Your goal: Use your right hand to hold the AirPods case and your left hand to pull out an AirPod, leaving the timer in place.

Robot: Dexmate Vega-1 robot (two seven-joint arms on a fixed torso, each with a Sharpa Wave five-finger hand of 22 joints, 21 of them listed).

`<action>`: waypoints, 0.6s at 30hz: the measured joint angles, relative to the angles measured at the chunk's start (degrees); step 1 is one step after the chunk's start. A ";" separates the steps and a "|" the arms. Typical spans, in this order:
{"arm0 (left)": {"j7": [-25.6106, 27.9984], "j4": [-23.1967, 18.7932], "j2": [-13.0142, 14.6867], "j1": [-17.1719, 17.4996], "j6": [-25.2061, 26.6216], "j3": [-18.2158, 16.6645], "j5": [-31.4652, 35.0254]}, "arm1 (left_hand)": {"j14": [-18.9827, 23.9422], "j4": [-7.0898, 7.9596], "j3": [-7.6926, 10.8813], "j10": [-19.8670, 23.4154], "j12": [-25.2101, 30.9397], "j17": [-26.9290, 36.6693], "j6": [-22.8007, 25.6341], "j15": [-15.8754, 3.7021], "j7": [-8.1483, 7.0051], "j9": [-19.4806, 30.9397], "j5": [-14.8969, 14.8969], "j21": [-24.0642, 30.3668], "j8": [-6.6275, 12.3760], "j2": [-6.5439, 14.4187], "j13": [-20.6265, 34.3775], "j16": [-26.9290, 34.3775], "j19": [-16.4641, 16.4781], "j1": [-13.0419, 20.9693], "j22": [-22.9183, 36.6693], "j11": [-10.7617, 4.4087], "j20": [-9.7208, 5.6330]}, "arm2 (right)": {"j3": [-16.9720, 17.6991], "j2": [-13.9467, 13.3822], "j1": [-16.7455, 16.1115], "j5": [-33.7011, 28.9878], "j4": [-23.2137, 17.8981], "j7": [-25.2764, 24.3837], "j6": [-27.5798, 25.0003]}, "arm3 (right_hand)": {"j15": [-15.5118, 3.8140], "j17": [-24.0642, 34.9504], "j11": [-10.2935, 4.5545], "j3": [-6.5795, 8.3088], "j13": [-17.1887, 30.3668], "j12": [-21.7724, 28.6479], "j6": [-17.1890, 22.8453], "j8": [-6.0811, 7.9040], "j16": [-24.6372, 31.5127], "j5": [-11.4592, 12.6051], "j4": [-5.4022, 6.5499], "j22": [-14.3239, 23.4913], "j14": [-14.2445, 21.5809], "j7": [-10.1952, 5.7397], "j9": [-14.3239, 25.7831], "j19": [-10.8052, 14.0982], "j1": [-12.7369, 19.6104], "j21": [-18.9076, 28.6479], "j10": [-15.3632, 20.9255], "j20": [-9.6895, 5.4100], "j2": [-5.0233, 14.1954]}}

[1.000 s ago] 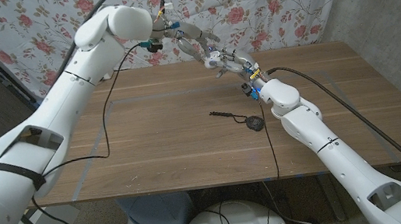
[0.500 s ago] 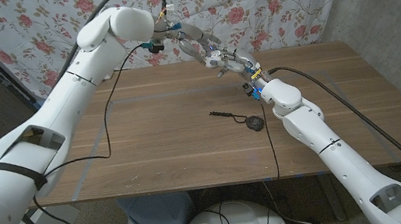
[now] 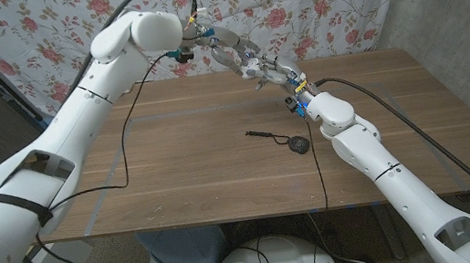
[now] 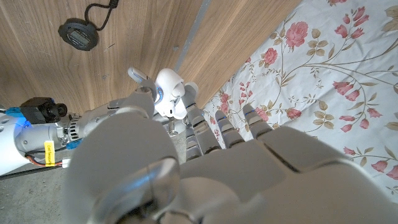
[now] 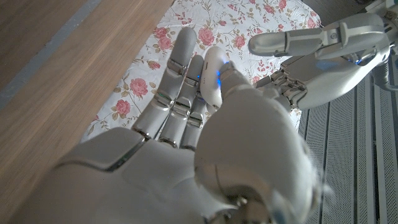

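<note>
Both hands met in the air above the far edge of the wooden table (image 3: 219,152), a little right of its middle, in front of the flowered cloth (image 3: 309,1) hanging behind it. The right hand (image 3: 287,78) had its fingers and thumb wrapped round the white AirPods case (image 5: 211,78), which sat upright between them and clear of the tabletop (in the left wrist view the case (image 4: 169,99) appeared as a rounded white shape among the right hand's fingers). The left hand (image 3: 238,57) reached in from the far left side, its fingertips up against the case; the right wrist view showed it with fingers partly extended beside the right hand (image 5: 199,162). The left hand (image 5: 323,56) had no AirPod pinched, as it was open. The black round timer (image 3: 298,145) lay on the table near the right arm, roughly midway between the far and near edges, its thin black cord (image 3: 263,134) trailing toward the table's middle, well apart from both hands.
</note>
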 measured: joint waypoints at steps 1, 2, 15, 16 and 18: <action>0.08 0.00 0.00 0.01 -0.02 0.00 0.00 | 0.29 -0.17 0.17 0.55 0.16 0.00 0.21 -0.29 0.09 0.00 -0.02 0.00 0.00 0.00 0.00 0.13 0.00 0.00 0.00 -0.08 0.00 | 0.00 0.00 0.00 0.00 0.00 0.00 0.00 | 0.00 0.00 0.00 0.00 0.00 -0.01 0.00 0.00 0.00 -0.02 0.00 0.00 0.00 0.00 0.00 0.00 0.00 0.00 0.00 0.00 0.00; 0.17 -0.01 0.03 0.08 -0.03 0.00 -0.01 | 0.72 -0.33 0.33 0.98 0.34 0.00 0.21 -0.28 0.09 0.00 -0.03 0.00 0.00 0.00 0.00 0.21 0.00 0.00 0.00 -0.09 0.00 | 0.01 0.00 -0.08 0.00 -0.15 0.00 0.00 | -0.01 0.00 0.00 0.00 0.00 -0.18 0.00 0.00 0.00 -0.02 0.00 0.00 0.00 0.00 0.00 0.00 0.00 0.00 0.00 0.00 0.00; 1.76 -0.08 0.37 0.85 -0.93 -0.14 -0.29 | 4.19 -1.10 1.59 3.57 1.26 0.01 2.59 -2.31 0.38 -0.03 -0.03 0.48 0.45 0.47 0.61 0.86 0.72 0.48 0.01 -0.50 -0.10 | 0.12 -0.02 -0.47 -0.10 -0.92 -0.35 0.00 | -0.10 0.14 0.00 0.00 0.10 -0.11 0.00 -0.11 -0.21 -0.04 0.00 -0.28 -0.10 0.00 -0.01 0.00 0.00 0.88 0.00 0.00 0.00; 2.03 -0.01 0.39 0.97 -1.07 -0.19 -0.35 | 4.49 -1.11 1.90 3.92 1.50 0.01 2.70 -2.43 0.29 -0.03 -0.03 0.48 0.45 0.48 0.75 0.85 0.92 0.49 0.01 -0.57 -0.31 | 0.13 -0.02 -0.51 -0.13 -0.98 -0.39 0.00 | -0.10 0.16 0.00 -0.01 0.10 -0.10 0.00 -0.11 -0.21 -0.04 0.00 -0.28 -0.10 0.00 -0.01 0.00 0.00 0.88 0.00 0.00 0.00; 2.42 0.05 0.40 1.09 -1.25 -0.28 -0.50 | 5.12 -1.42 2.23 4.82 2.13 0.01 3.11 -3.07 0.51 -0.03 0.23 0.48 0.46 1.01 1.07 0.85 1.25 1.02 0.01 -0.72 -0.19 | 0.14 -0.02 -0.53 -0.14 -1.03 -0.42 -0.02 | -0.05 0.16 0.00 -0.01 0.13 -0.09 0.00 -0.11 -0.21 0.00 0.00 -0.28 -0.05 0.00 -0.01 0.00 0.00 0.88 0.00 0.00 0.00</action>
